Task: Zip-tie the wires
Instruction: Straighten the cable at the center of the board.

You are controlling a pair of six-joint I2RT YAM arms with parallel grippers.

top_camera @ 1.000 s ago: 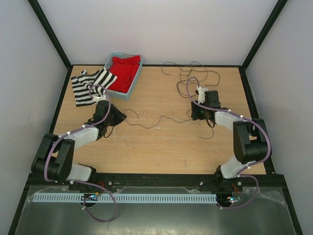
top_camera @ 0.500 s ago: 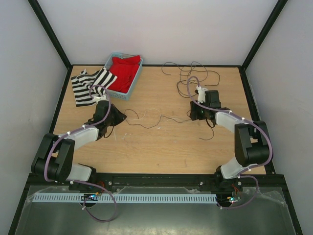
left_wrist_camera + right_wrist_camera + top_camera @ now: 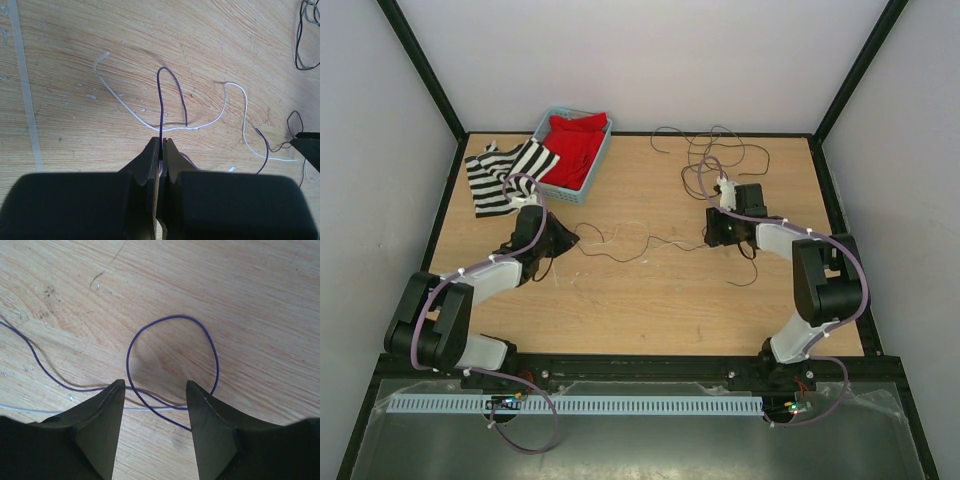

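Thin dark and pale wires point(image 3: 670, 243) lie stretched across the table between my two grippers. My left gripper point(image 3: 572, 240) is shut on a dark purple wire point(image 3: 161, 100) that rises in a narrow loop from its tips point(image 3: 163, 141). A pale wire point(image 3: 235, 90) curls beside it. The white zip tie point(image 3: 26, 100) lies flat on the wood at the left of the left wrist view. My right gripper point(image 3: 709, 238) is open point(image 3: 155, 385), low over the table. A round purple wire loop point(image 3: 170, 317) lies just ahead of its jaws, and its strands and a pale wire point(image 3: 150, 409) cross between them.
More dark wires point(image 3: 715, 150) lie in loose loops at the back right. A blue basket point(image 3: 542, 128) with red cloth point(image 3: 575, 145) stands at the back left, with a striped cloth point(image 3: 505, 175) beside it. Black frame rails edge the table.
My right gripper has shifted slightly to the left along the wires. The left arm has not moved and keeps its hold.
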